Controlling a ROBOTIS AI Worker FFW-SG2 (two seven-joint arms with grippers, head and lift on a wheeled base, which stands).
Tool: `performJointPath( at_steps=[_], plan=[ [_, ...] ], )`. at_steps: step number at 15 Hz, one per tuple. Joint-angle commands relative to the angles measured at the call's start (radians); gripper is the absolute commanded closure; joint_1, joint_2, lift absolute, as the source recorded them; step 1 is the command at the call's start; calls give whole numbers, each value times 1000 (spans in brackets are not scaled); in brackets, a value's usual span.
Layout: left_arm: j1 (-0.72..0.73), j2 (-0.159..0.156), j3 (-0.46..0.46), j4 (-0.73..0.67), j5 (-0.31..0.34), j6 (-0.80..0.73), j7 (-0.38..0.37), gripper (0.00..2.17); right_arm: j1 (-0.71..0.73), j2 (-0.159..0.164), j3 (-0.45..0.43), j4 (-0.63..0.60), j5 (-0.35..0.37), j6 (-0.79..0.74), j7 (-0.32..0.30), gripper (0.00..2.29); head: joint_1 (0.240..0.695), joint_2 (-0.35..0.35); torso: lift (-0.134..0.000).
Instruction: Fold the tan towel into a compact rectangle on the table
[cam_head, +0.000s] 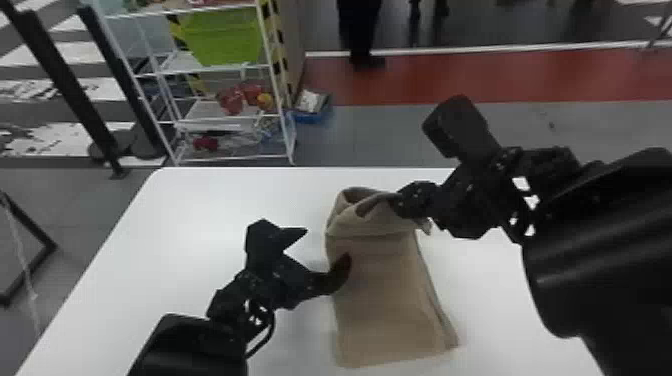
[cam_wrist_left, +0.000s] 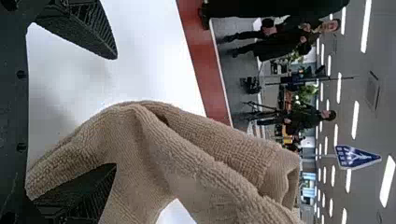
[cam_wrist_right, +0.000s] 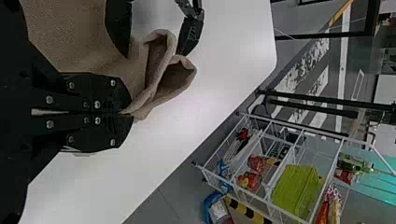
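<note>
Below both pairs of jaws you have the white worktop (cam_head: 200, 210). Past its far edge, ahead of the left jaws and more to the left, stands a white shelf rack (cam_head: 235, 159). Two black posts (cam_head: 65, 80) stand farther left from the same jaws, beside the rack. On the rack, also ahead and left of the left jaws, you can see a green bin (cam_head: 225, 40).

The tan towel (cam_head: 385, 290) is on your worktop as a long folded strip. Its main part lies to the right of the left jaws and on the robot's side of the right jaws. The far end is raised and curls into loose loops, which open between the two pairs of jaws. Along the right side, below the right jaws, layered edges are visible.

Your right gripper (cam_head: 400, 202) has its jaws closed on the far end of the towel, at the right side of the curl. Your left gripper (cam_head: 327, 244) has its jaws wide apart, at the left side of the towel; a fold passes into the space between them, close to one jaw, and is not clamped.

On the floor beside the rack, well beyond the left jaws, is a blue tray (cam_head: 315, 119).
</note>
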Motion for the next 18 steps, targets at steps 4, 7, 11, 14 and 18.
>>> performJointPath(
  at_steps=[4, 7, 11, 14, 18],
  plan=[
    [-39, -7, 7, 39, -1, -4, 3, 60, 17, -23, -6, -59, -26, 24, 0, 1146, 695, 128, -123],
    [-45, -7, 16, 61, -1, -8, 3, 60, 54, -57, -6, -111, -42, 52, 2, 1146, 695, 127, -123],
    [-18, -7, 48, 41, 8, -14, -19, 60, 126, -116, -6, -192, -55, 76, 5, 1146, 695, 128, -123],
    [1, -7, 48, 24, 7, -11, -23, 60, 101, -110, -38, -203, -87, 88, -15, 1146, 695, 129, -123],
    [74, -7, 51, -68, 13, -8, -39, 60, 106, -107, -38, -206, -87, 88, -26, 1146, 695, 124, -123]
  ],
)
